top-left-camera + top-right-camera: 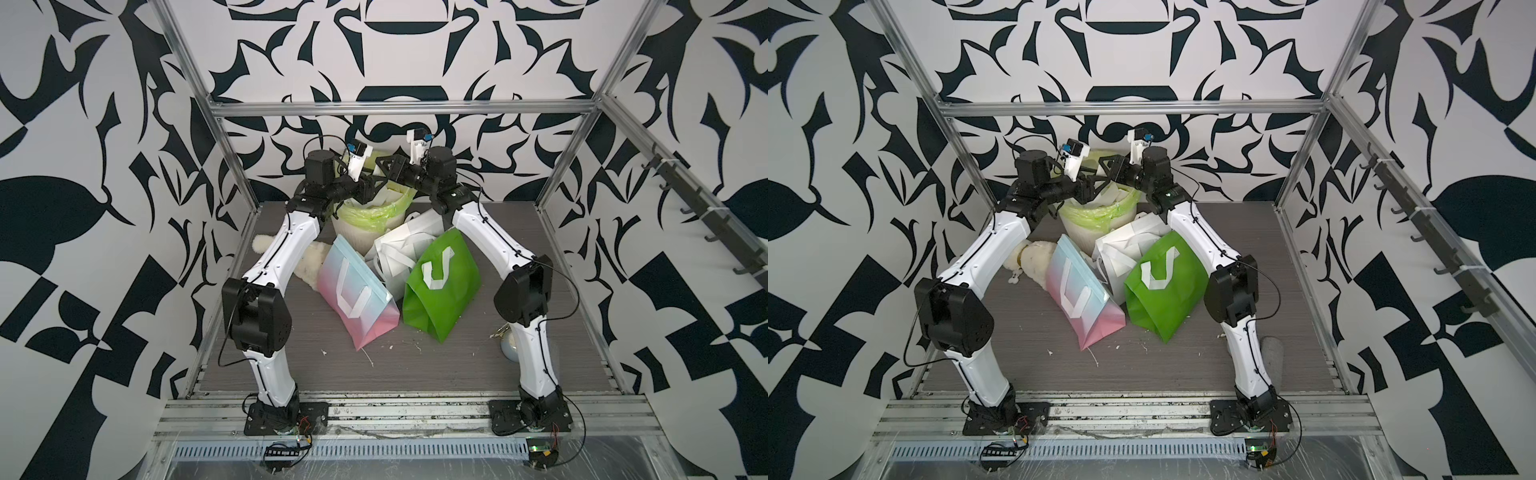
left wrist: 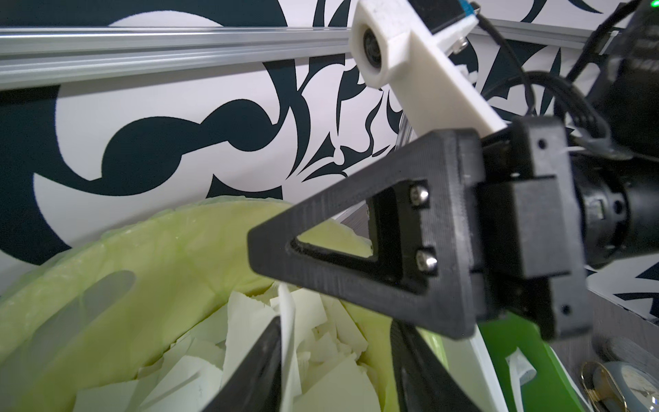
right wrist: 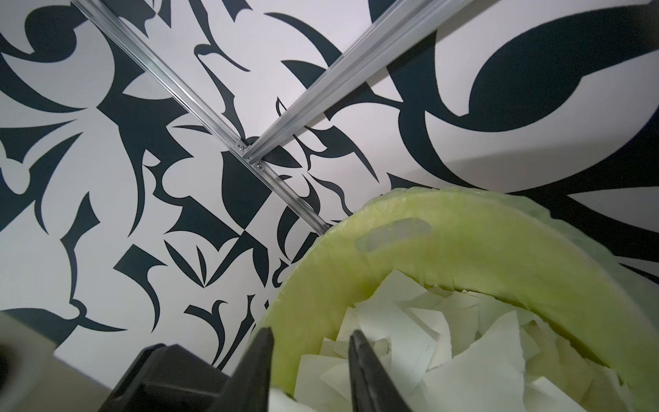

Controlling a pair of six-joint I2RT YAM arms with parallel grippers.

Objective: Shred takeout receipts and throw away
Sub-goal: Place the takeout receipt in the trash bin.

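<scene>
Both arms arch up and lean in over the green-lined bin point(image 1: 376, 215), wrists almost meeting. The left gripper point(image 2: 335, 321) and right gripper point(image 3: 311, 331) both sit with jaws apart, nothing clamped; torn receipts point(image 3: 410, 339) are piled in the bin just below, one strip point(image 2: 287, 321) leaning on a left finger point(image 2: 256, 364)

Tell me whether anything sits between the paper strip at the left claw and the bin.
Nothing visible does. The paper strip hangs against one finger of the open left claw, right over the bin with its torn scraps. The right claw hovers nearby, not beneath the strip.
</scene>
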